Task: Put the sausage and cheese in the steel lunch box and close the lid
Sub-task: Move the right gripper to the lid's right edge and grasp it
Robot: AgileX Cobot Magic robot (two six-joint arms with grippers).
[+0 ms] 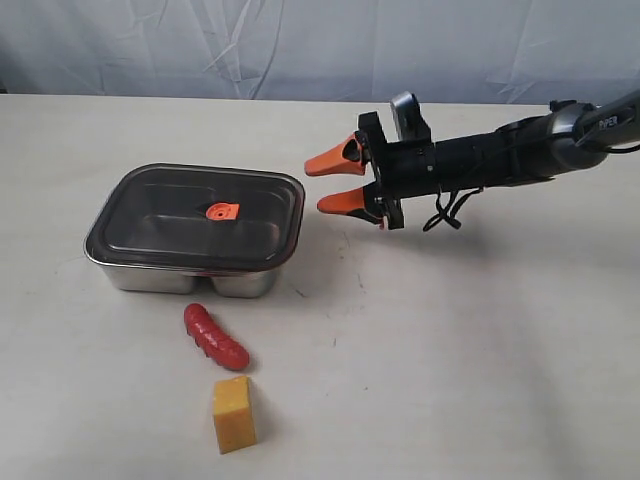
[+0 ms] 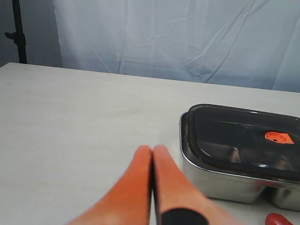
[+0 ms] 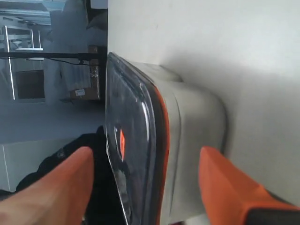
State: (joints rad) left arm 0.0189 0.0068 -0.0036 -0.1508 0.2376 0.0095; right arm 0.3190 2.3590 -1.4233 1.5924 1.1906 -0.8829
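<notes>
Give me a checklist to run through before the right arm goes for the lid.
1. Right tool open and empty: ok, fingers spread with nothing between them.
2. Right tool lined up: ok, the right wrist view shows the lid edge between the fingers, not yet touched.
3. Steel lunch box ready for loading: not ok, the lid sits on it.
4. Lid seal loose enough to lift: cannot tell.
5. Sausage and cheese clear of the box: ok, both lie on the table in front of it.
6. Left tool out of the way: ok, shut, short of the box.
</notes>
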